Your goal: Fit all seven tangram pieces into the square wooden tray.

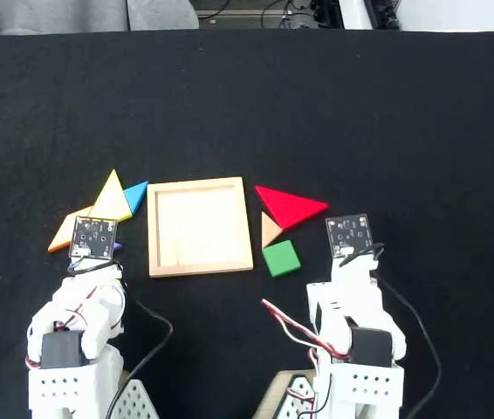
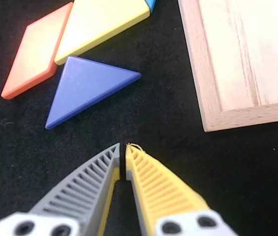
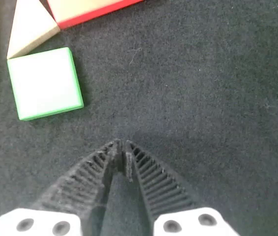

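High view: light-blue triangle (image 1: 136, 195) and red triangle (image 1: 289, 206) flank square wooden tray (image 1: 201, 268) edges; left gripper (image 2: 124, 147), right gripper (image 3: 122, 144) closed, empty.

We show a black bench (image 1: 334, 105) and a pale wooden tray (image 1: 200, 267) with fine straight grain. The pieces are colour-coded: yellow triangle (image 1: 112, 199), light blue triangle (image 1: 136, 194), orange parallelogram (image 1: 64, 232), dark blue triangle (image 2: 85, 87), red triangle (image 1: 289, 206), tan triangle (image 1: 270, 229) and green square (image 1: 281, 258). We note that the left end effector (image 2: 123, 147) is half grey, half yellow, with a ribbed lattice; the right end effector (image 3: 122, 143) is black and ribbed alike.
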Controlling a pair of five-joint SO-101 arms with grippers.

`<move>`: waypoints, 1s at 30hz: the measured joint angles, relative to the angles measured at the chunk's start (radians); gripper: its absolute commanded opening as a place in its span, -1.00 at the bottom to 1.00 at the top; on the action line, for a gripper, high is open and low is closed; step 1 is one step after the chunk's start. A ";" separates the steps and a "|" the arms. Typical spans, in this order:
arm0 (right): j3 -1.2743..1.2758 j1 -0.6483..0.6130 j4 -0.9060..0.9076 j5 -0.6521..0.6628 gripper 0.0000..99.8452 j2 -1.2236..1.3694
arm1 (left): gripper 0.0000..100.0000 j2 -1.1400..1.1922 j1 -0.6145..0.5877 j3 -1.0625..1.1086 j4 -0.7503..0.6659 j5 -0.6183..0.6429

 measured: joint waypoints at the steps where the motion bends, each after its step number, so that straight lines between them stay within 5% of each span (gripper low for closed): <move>1: 0.000 0.000 0.000 0.000 -0.98 0.000 | -0.94 0.000 0.000 0.000 0.000 0.000; 13: 0.000 0.000 -0.083 0.000 -0.98 0.000 | -0.94 0.000 -0.081 0.000 -0.009 -0.008; 21: 0.000 0.000 -0.342 -0.002 -0.98 0.000 | -0.94 0.000 -0.230 0.000 -0.302 -0.008; 30: 0.000 0.000 -0.379 -0.002 -0.98 0.000 | -0.94 0.000 -0.219 0.000 -0.279 -0.009</move>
